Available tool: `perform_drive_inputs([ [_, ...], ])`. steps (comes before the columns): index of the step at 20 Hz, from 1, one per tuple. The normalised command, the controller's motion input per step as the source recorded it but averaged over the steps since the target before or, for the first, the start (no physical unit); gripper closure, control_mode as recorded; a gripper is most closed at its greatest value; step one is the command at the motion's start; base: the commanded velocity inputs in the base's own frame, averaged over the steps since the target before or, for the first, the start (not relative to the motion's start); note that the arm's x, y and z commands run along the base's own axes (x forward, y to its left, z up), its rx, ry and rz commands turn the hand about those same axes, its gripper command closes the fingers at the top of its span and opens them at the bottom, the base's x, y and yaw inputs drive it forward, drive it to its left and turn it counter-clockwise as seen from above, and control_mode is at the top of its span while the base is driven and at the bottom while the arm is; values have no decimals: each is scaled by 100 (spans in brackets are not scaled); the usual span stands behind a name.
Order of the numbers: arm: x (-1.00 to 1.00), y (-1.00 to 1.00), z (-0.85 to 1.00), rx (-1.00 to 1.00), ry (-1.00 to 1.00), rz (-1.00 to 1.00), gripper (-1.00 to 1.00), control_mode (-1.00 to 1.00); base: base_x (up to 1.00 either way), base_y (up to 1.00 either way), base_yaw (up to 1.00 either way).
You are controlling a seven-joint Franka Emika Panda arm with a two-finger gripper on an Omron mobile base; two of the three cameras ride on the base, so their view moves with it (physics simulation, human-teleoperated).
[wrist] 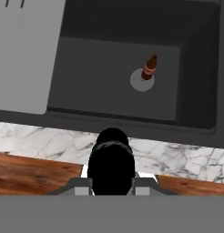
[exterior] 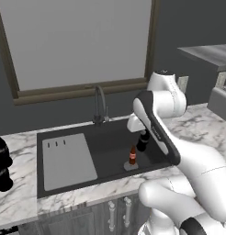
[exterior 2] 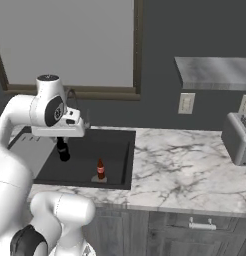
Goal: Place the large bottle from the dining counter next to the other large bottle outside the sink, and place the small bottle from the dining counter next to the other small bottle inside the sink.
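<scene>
My gripper [exterior: 142, 134] [exterior 2: 61, 142] [wrist: 111, 185] is shut on the small bottle [exterior: 143, 142] [exterior 2: 63, 150] [wrist: 111, 161], short and black, and holds it upright above the right part of the sink [exterior: 110, 146] [exterior 2: 116, 144] [wrist: 93, 68]. The other small bottle [exterior: 132, 156] [exterior 2: 100, 169] [wrist: 150, 67], reddish-brown with a red label, stands upright on the drain inside the basin, a short way in front of the held bottle. Large black bottles [exterior: 1, 161] stand on the counter left of the sink, cut off by the picture's edge. The dining counter is out of view.
A grey ribbed drainboard [exterior: 66, 160] [wrist: 22, 54] covers the sink's left part. The curved dark faucet [exterior: 100, 104] rises behind the basin, under the window. White marble counter [exterior 2: 185, 165] stretches to the right, with a toaster [exterior 2: 239, 137] at its far end.
</scene>
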Motion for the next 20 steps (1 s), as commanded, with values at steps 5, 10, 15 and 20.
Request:
perform_drive_inputs([
  [5, 37, 2, -23, 0, 0, 0, 100, -100, 0, 0, 0],
  [10, 2, 0, -34, 0, -2, 0, 100, -100, 0, 0, 0],
  [15, 0, 0, -46, 0, -6, 0, 100, -100, 0, 0, 0],
  [20, 5, 1, -15, 0, -12, 0, 100, -100, 0, 0, 0],
])
